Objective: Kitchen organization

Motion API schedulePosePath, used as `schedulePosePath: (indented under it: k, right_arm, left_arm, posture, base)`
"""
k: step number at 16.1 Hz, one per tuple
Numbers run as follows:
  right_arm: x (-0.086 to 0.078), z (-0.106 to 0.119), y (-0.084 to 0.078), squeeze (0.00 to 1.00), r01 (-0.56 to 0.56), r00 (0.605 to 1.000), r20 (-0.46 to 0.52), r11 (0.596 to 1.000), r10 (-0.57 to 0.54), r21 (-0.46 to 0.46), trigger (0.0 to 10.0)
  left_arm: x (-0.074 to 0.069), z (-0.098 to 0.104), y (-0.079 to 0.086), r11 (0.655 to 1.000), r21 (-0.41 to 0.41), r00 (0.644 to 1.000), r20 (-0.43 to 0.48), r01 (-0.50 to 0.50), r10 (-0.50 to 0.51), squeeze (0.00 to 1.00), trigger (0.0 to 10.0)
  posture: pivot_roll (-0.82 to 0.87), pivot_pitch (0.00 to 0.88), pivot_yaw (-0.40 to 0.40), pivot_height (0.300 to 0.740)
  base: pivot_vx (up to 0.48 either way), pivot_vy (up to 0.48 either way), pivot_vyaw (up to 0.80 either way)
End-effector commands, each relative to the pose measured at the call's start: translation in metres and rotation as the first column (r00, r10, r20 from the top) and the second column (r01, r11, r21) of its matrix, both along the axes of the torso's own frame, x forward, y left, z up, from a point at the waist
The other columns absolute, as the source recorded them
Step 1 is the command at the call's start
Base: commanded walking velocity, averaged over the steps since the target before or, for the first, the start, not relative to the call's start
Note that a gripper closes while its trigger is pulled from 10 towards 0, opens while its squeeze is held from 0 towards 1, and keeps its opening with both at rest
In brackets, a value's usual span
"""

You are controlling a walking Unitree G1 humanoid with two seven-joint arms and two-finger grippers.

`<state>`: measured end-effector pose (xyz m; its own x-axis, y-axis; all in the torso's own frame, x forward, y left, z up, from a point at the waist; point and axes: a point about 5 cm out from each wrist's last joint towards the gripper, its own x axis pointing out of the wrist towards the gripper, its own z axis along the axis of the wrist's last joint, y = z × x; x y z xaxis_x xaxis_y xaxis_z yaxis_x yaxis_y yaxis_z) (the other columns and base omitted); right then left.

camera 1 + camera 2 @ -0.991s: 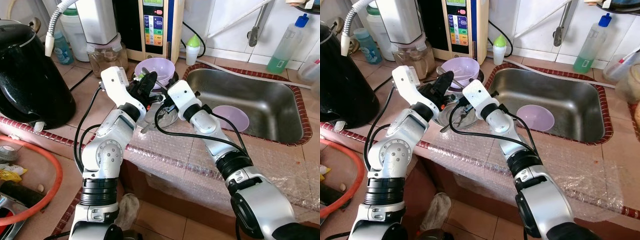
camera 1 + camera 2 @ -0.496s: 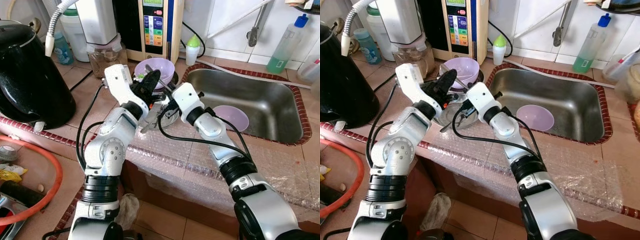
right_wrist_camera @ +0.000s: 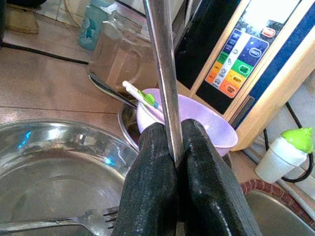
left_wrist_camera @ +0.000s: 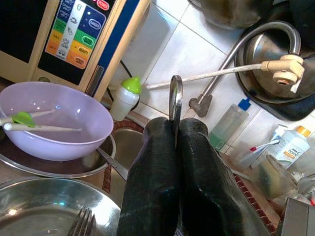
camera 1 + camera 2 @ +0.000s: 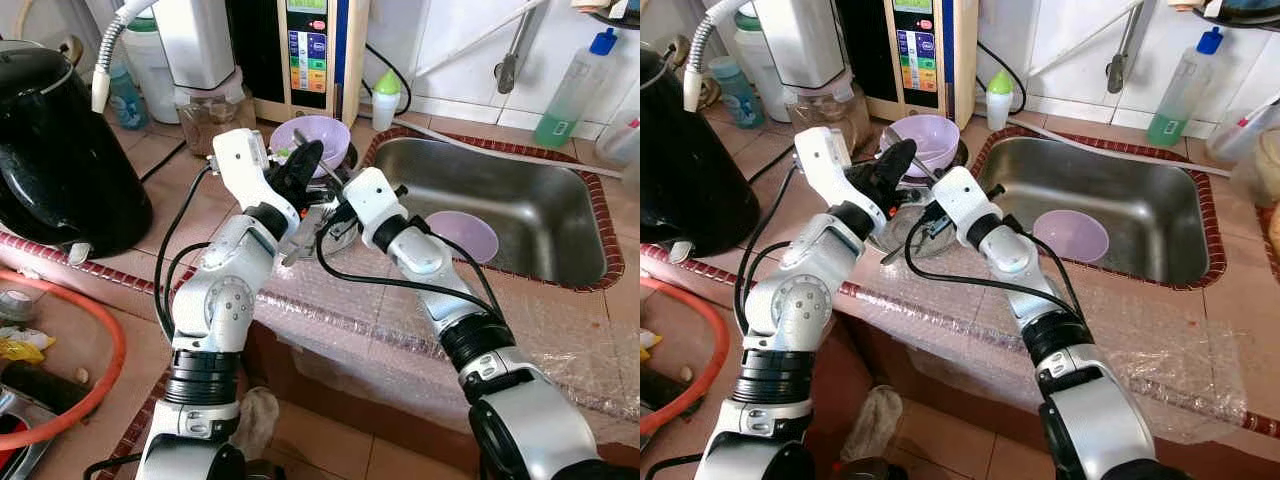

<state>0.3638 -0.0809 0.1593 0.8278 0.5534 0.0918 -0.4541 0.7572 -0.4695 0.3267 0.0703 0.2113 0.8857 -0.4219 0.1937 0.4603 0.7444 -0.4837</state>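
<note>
My left gripper hovers over the counter just in front of a purple bowl that holds green-tipped chopsticks. It is shut on a metal spoon, seen edge-on in the left wrist view. Close beside it, my right gripper is shut on a long steel handle that points up past its fingertips. I cannot tell whether both hold the same utensil. Below both lies a shallow steel bowl with a fork in it.
A second purple bowl lies in the steel sink on the right. A black kettle stands at the left, with a glass jar, water purifier and green-capped bottle behind. Bubble wrap covers the counter's front edge.
Over the second, my left gripper has moved a little, and the right gripper followed slightly. Both have stayed shut.
</note>
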Motion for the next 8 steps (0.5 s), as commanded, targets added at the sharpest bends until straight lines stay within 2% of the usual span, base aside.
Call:
schedulePosePath:
  k: [1, 2, 5, 7, 8]
  right_arm:
    - [0.009, 0.017, -0.019, 0.00, 0.083, 0.996, 0.038, 0.995, -0.086, 0.053, 0.0]
    - [0.011, 0.018, -0.025, 0.00, 0.101, 0.994, 0.039, 0.994, -0.103, 0.046, 0.0]
    - [0.018, 0.022, -0.042, 0.00, 0.153, 0.987, 0.048, 0.988, -0.153, 0.011, 0.0]
    - [0.023, 0.025, -0.062, 0.00, 0.223, 0.974, 0.058, 0.974, -0.221, -0.029, 0.0]
    - [0.025, 0.026, -0.068, 0.00, 0.242, 0.969, 0.059, 0.969, -0.240, -0.038, 0.0]
  left_arm:
    - [0.001, -0.011, 0.017, 0.997, 0.040, 0.997, -0.032, -0.067, 0.068, 0.00, 4.7]
    - [-0.001, -0.011, 0.013, 0.999, 0.049, 1.000, -0.020, -0.023, 0.024, 1.00, 10.0]
    - [-0.008, -0.014, 0.005, 0.990, 0.134, 0.998, 0.024, 0.051, -0.054, 1.00, 10.0]
    - [-0.020, -0.014, -0.006, 0.967, 0.204, 0.984, 0.065, 0.150, -0.167, 1.00, 10.0]
    - [-0.022, -0.015, -0.007, 0.961, 0.222, 0.980, 0.070, 0.166, -0.185, 1.00, 10.0]
  posture:
    - [0.00, 0.000, 0.074, 0.740]
    - [0.00, 0.000, 0.075, 0.740]
    - [0.00, 0.000, 0.077, 0.740]
    - [0.01, 0.000, 0.075, 0.740]
    - [0.01, 0.000, 0.074, 0.740]
  base:
    - [0.000, 0.000, 0.00]
    - [0.000, 0.000, 0.00]
    - [0.000, 0.000, 0.00]
    - [0.000, 0.000, 0.00]
    - [0.000, 0.000, 0.00]
